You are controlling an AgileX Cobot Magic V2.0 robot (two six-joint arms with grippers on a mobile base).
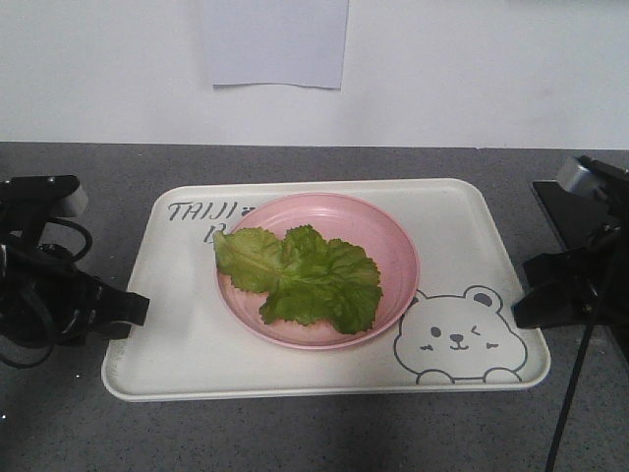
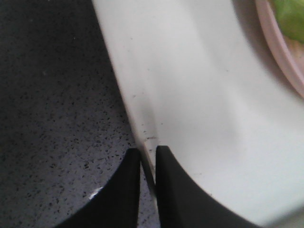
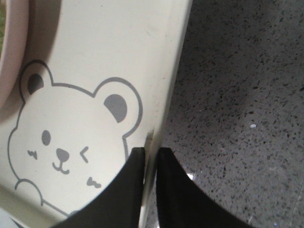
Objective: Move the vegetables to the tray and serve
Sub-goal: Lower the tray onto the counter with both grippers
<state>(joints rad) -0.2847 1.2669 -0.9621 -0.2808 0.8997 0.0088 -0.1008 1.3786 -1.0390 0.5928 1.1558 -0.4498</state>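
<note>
Green lettuce leaves, the vegetables (image 1: 303, 274), lie in a round pink plate (image 1: 393, 241) that stands on the cream tray (image 1: 187, 344) with the bear drawing (image 1: 458, 339). My left gripper (image 1: 138, 307) is shut on the tray's left rim (image 2: 142, 137), one finger above and one below it. On the other side, my right gripper (image 1: 521, 313) is shut on the tray's right rim (image 3: 164, 109) beside the bear (image 3: 61, 142). A bit of the plate (image 2: 280, 52) and the vegetables (image 2: 290, 16) shows in the left wrist view.
The tray is held up above a dark speckled countertop (image 1: 314, 433). A white wall (image 1: 472, 69) with a sheet of paper (image 1: 275, 41) stands behind. Black arm cables (image 1: 39, 295) hang at the left.
</note>
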